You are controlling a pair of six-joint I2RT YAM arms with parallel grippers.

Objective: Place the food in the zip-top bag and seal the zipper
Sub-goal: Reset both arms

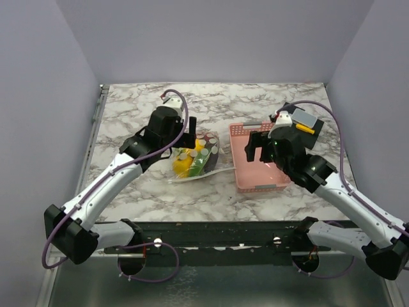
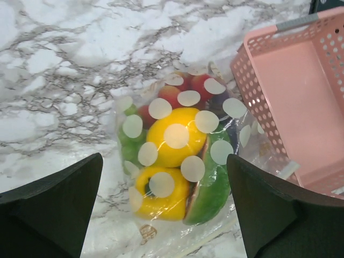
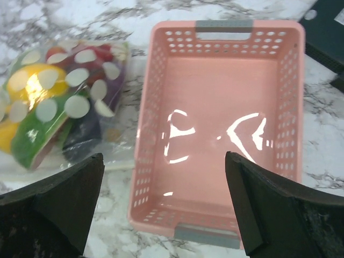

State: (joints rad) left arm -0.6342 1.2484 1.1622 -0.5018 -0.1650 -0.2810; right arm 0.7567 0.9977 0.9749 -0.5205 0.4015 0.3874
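Note:
The zip-top bag (image 1: 193,161) lies flat on the marble table, just left of the pink basket. It holds the food: yellow pieces (image 2: 171,141), a green watermelon slice (image 2: 212,188), red strawberries (image 2: 177,91) and a purple piece (image 3: 86,129). Pale dots cover its upper face. The zipper (image 2: 209,236) runs along the bag's near edge and also shows in the right wrist view (image 3: 115,165); I cannot tell if it is pressed shut. My left gripper (image 2: 164,158) hovers open and empty over the bag. My right gripper (image 3: 164,156) hovers open and empty over the basket.
The pink perforated basket (image 1: 239,176) stands right of the bag, with nothing inside it. Small yellow and grey items on a black mat (image 1: 300,121) sit behind the right arm. Purple walls close in the table's back and sides.

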